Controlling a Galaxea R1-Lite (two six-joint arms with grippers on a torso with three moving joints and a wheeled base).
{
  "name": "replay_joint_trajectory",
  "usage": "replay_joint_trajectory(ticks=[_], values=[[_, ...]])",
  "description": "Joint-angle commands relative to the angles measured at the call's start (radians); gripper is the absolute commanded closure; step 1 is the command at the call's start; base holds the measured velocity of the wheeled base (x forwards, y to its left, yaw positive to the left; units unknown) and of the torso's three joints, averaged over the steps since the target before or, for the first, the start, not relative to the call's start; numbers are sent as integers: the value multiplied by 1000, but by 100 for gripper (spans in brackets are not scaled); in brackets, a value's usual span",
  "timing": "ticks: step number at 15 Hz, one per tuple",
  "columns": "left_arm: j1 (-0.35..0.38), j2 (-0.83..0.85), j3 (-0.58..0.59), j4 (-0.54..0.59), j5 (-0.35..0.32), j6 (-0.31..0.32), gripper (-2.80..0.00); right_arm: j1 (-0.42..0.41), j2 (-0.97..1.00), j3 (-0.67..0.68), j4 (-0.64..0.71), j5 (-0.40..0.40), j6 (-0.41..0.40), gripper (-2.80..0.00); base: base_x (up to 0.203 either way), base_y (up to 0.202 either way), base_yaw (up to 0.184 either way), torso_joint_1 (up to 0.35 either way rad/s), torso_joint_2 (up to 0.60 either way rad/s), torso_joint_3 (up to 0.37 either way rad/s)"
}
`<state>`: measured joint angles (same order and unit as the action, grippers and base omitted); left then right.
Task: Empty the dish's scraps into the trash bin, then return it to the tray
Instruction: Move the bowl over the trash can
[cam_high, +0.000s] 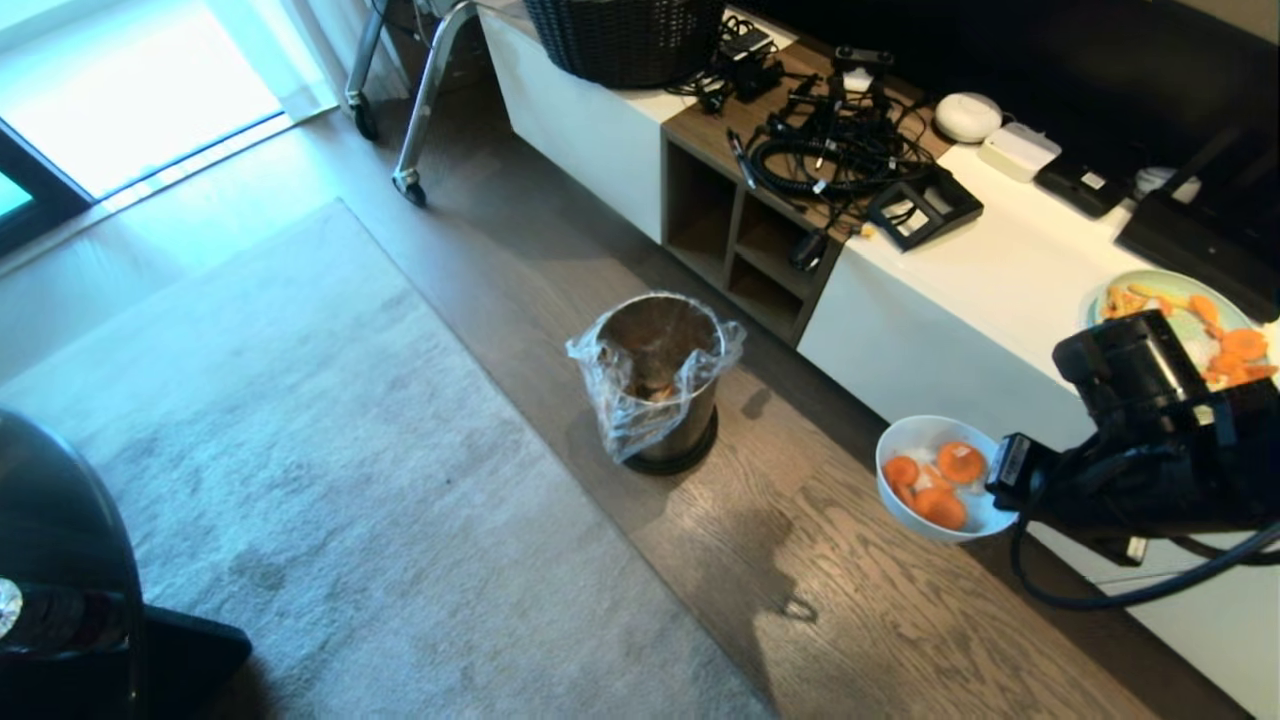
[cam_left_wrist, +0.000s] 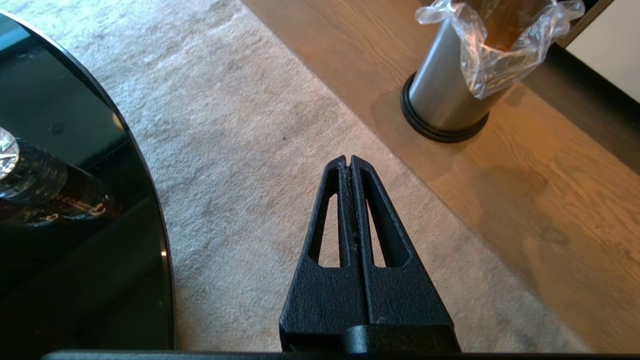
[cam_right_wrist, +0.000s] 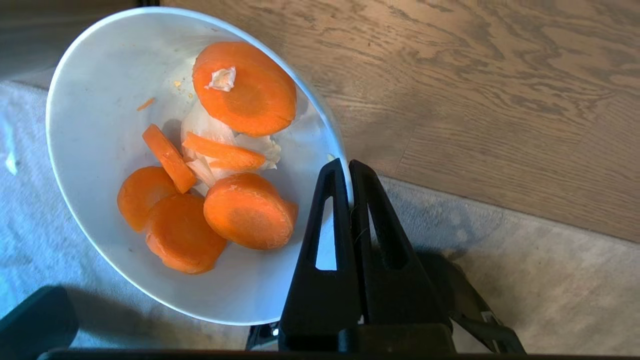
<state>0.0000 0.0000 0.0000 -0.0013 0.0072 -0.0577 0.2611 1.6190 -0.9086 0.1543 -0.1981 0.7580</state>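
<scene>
The right gripper (cam_right_wrist: 348, 167) is clamped on the rim of the white bowl (cam_high: 935, 478), holding it and its carrot slices (cam_right_wrist: 245, 210) in the air over the wood floor, well to the side of the metal bin (cam_high: 662, 385), while the left gripper (cam_left_wrist: 348, 160) hangs closed and empty above the rug (cam_left_wrist: 260, 125)

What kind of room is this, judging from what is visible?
Probably a home living room: a grey rug on a wood floor, and a long low white media cabinet with tangled cables on top.
</scene>
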Motion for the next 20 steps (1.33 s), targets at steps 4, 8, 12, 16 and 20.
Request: replay_joint_trajectory(ticks=[4, 8, 12, 16, 20], values=[[0, 0, 0, 0, 0, -1, 0, 19, 70, -114, 10, -35, 3, 0, 0, 0, 0, 0, 3, -198], [0, 0, 0, 0, 0, -1, 0, 50, 70, -186, 15, -39, 3, 0, 0, 0, 0, 1, 3, -196], [0, 0, 0, 0, 0, -1, 0, 60, 63, -256, 40, -43, 3, 0, 0, 0, 0, -3, 2, -192], [0, 0, 0, 0, 0, -1, 0, 60, 57, -266, 48, -43, 3, 0, 0, 0, 0, 3, 2, -198], [0, 0, 0, 0, 0, -1, 0, 60, 48, -271, 43, -43, -46, 0, 0, 0, 0, 0, 3, -118]])
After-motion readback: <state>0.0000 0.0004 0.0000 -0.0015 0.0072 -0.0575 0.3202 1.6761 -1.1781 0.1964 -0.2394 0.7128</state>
